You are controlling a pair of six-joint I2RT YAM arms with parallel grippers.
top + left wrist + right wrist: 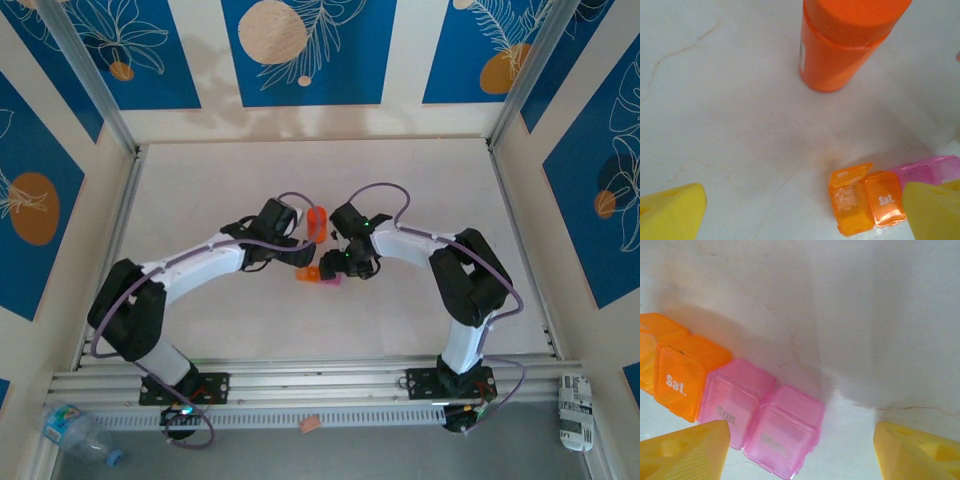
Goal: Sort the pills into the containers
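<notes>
Right hand [801, 436] open, empty, left hand [804, 201] likewise, translucent cube containers [740, 395], glossy orange bottle [840, 45].

Up top, the orange bottle [840, 45] stands on the pale tabletop [730, 115], cap cut off by the frame edge. Down at the lower right lie the containers [875, 200]: an orange cube lettered "Sat.", an open orange compartment holding pale grains touching its left side, pink cubes running off to the right. The left pincer [802, 212] is spread wide, its yellow fingers [670, 212] in the bottom corners, the right-hand one overlapping the pink end.
</notes>
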